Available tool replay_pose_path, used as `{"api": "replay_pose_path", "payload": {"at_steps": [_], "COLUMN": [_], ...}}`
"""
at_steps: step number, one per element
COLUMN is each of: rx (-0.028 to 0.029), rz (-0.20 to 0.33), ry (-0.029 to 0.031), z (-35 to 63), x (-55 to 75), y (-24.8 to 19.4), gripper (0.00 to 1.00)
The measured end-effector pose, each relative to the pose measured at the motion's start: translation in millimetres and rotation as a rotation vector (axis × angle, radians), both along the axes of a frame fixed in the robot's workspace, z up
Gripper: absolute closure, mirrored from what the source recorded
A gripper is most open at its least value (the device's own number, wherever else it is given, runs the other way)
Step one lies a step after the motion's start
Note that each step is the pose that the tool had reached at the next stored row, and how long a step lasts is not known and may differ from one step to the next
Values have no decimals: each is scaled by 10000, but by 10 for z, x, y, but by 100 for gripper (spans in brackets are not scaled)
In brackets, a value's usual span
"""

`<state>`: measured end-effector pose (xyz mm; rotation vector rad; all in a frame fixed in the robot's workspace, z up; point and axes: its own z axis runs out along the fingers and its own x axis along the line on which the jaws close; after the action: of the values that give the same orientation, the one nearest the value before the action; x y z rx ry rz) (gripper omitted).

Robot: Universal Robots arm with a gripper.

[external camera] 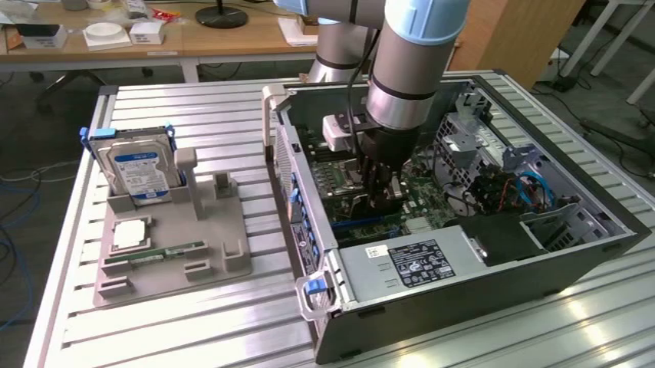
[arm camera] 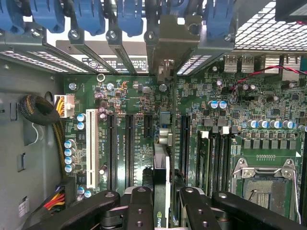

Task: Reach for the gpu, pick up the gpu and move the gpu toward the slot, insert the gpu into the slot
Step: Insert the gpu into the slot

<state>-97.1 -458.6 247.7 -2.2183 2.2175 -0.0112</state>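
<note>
- The gripper [arm camera: 161, 201] is down inside the open computer case [external camera: 573, 264], its black fingers [arm camera: 139, 206] closed partway on the gpu [arm camera: 161, 191], which stands on edge between them.
- From the wrist view the card runs straight away from the fingers toward the back wall of the case, its silver end bracket [arm camera: 165, 43] up against the row of rear openings.
- The gpu sits over the slot [external camera: 360, 225] on the green motherboard [arm camera: 120, 105]; whether it is pressed fully home I cannot tell.
- Just beside the card lie black parallel slots and a white one [arm camera: 89, 143]; the square silver processor socket [arm camera: 266, 184] is well apart.
- Outside the case, at the exterior view's left, a grey holder [external camera: 205, 245] carries a blue-labelled hard drive [external camera: 136, 167] upright.
</note>
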Motion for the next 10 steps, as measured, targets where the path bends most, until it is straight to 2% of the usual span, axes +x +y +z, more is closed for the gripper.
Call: {"api": "replay_pose_path", "payload": {"at_steps": [10], "rx": [-1], "rz": [90], "ry": [0], "z": [0], "x": [0], "y": [10], "gripper": [74]}}
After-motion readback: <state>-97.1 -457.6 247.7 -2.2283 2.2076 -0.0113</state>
